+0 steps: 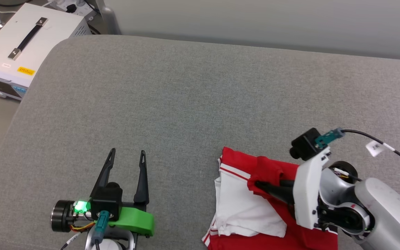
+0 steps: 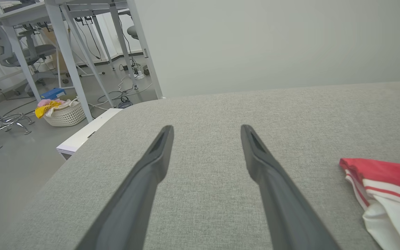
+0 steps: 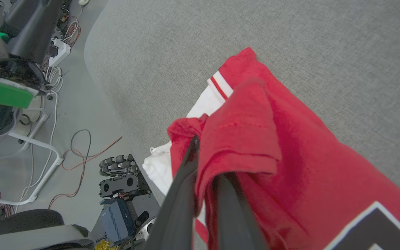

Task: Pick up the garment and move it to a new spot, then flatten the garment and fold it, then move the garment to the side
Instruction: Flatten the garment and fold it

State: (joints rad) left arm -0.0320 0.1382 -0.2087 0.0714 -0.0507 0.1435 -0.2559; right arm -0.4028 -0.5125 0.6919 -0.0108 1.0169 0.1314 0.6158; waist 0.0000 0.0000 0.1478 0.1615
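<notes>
The garment [image 1: 252,201], red with a white sleeve and striped trim, lies partly folded at the front right of the grey cushioned surface [image 1: 193,97]. My right gripper [image 1: 259,184] is shut on a fold of its red cloth. In the right wrist view the red cloth [image 3: 262,139] drapes over both fingers, and a black white-edged print shows at the lower right. My left gripper [image 1: 127,154] stands open over bare surface at the front left, well apart from the garment. In the left wrist view, the two fingers of the left gripper [image 2: 207,130] stand wide apart, with the garment's edge [image 2: 387,184] at the right.
A white box with a black handle [image 1: 26,41] stands on the floor beyond the surface's far left corner. A pale wall runs along the back. A laundry basket [image 2: 64,113] and table legs stand on the floor to the left.
</notes>
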